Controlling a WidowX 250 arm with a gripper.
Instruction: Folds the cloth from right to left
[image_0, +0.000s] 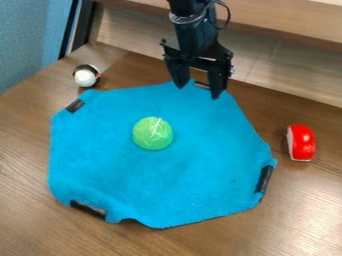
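- I work in bright, fairly even light.
- Pale glare washes over the table (160, 245) at the lower right, and a weaker sheen lies along its left side.
- The cloth (100, 165) looks matte to me, free of strong glare.
- I see a soft shadow just left of the red toy (304, 142).
- My gripper (198, 92) reads nearly black.

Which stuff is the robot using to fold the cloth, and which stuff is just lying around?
For folding:
- blue cloth
- black claw

Just lying around:
- green lump, on the cloth
- red-and-white thing
- black-and-white thing
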